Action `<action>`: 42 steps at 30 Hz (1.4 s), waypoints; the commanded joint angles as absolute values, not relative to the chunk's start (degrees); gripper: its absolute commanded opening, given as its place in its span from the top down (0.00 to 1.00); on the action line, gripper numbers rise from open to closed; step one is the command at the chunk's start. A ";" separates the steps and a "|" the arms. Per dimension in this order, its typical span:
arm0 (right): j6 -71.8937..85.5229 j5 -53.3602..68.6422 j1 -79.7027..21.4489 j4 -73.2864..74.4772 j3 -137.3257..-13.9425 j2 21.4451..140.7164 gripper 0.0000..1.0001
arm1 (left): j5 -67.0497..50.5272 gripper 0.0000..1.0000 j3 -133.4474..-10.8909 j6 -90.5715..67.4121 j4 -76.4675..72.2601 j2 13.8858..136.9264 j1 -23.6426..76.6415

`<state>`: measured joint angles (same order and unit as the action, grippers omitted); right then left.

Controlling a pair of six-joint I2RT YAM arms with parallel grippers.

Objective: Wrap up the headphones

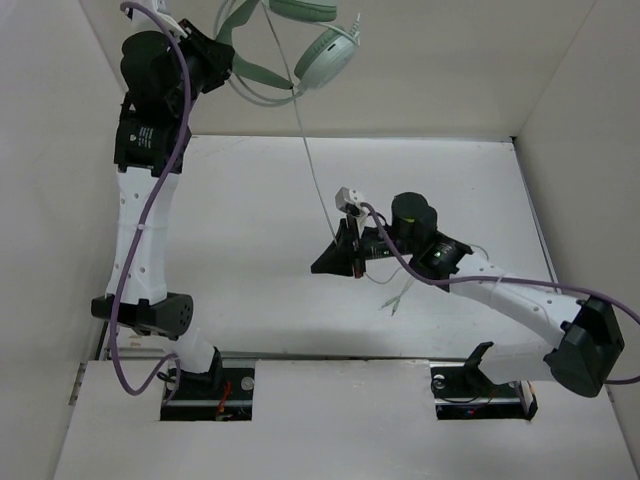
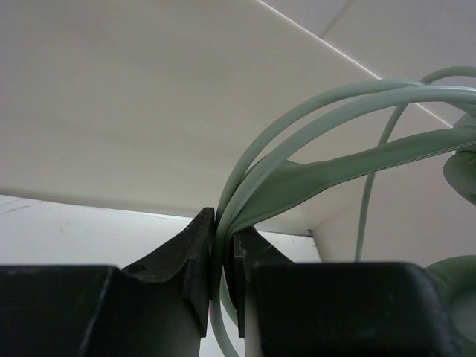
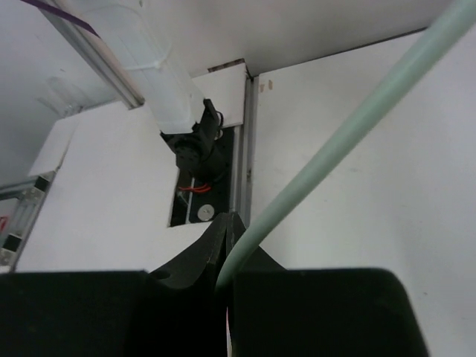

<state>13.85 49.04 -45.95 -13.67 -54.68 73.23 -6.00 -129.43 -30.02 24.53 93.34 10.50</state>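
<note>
Top external view takes in the whole setup: the headphones (image 1: pixel 325 55) hang up in the air at the far side, with the left fingers (image 1: pixel 228 70) right at the headphones' headband (image 1: pixel 250 82). The thin cord (image 1: pixel 315 180) drops away from the earcups and runs down to the right fingers (image 1: pixel 338 250), which sit well apart from the headphones, above the white counter (image 1: pixel 250 220). The loose tail of the cord lies on the counter just past them, on the side away from the headphones. From up there you cannot make out how tightly either pair is closed. The left wrist view settles it for that side: the left fingers (image 2: pixel 202 249) are pressed nearly together, with the flat band and the thin wire hoops of the headband (image 2: pixel 312 175) clamped between them and arching up and off to the right. Part of an earcup shows at the right edge. The right wrist view shows what the other two do not: the right fingers (image 3: pixel 218 249) are closed to a sliver on the cord (image 3: pixel 349 134). The cord leaves the pinch and runs taut, up and to the right, toward the headphones, which are out of that view.
</note>
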 commanded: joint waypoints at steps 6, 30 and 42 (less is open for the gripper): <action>-13.49 37.11 -44.87 11.57 -72.22 73.21 1.00 | 14.04 1.00 -122.18 -17.60 19.25 86.75 14.19; -83.06 -17.05 -37.94 1.32 -94.92 85.61 1.00 | 13.90 1.00 -96.68 11.42 24.70 77.00 33.08; -62.24 -8.97 -28.17 9.22 -97.82 86.13 0.90 | -0.96 1.00 -97.29 9.84 29.09 73.74 37.92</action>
<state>-69.60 -11.29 -29.41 9.76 -93.54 86.50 5.89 -95.35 11.25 29.89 75.46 36.29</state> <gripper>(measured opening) 0.088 0.104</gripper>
